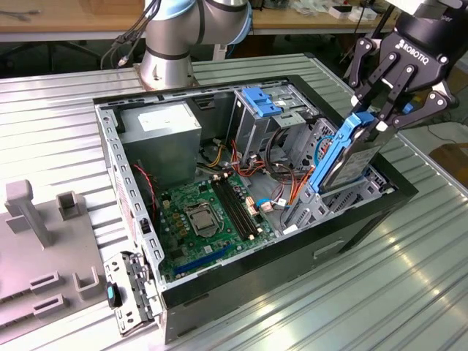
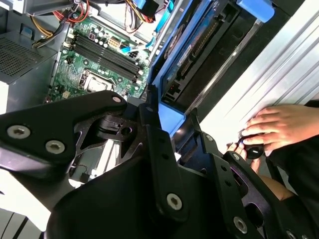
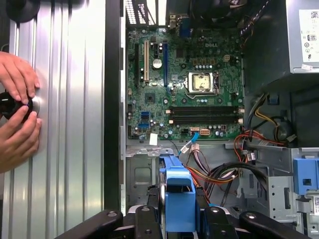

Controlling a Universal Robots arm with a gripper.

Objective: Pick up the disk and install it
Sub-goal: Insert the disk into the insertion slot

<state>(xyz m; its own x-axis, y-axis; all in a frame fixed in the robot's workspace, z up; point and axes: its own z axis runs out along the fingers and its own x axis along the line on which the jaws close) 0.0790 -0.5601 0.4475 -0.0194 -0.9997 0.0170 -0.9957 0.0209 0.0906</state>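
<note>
You've got 1 gripper (image 1: 376,115) w/ jaws clenched on the top end of the disk (image 1: 349,157), pinching its blue frame. Just 1 disk. It's tilted: top end up in the air, bottom end down inside the PC case (image 1: 241,281), in the corner at the exterior view's right. Can't tell if the bottom end touches anything.

In the first wrist view the blue frame (image 3: 178,199) sits between the black fingers (image 3: 144,224).

Inside the case:
- 1 mobo (image 1: 208,219) w/ 1 CPU socket (image 3: 202,82)
- 1 grey PSU (image 1: 164,135)
- 1 blue bracket (image 1: 263,101) atop the drive cage, apart from the disk
- loose red, orange & black cables between cage and mobo

The case lies open on its side on the ribbed metal table (image 1: 351,307).

In the first wrist view, a person's 2 hands (image 3: 17,74) (image 3: 17,139) are on the table beside the case, fingers around 1 black knob (image 3: 10,105).
</note>
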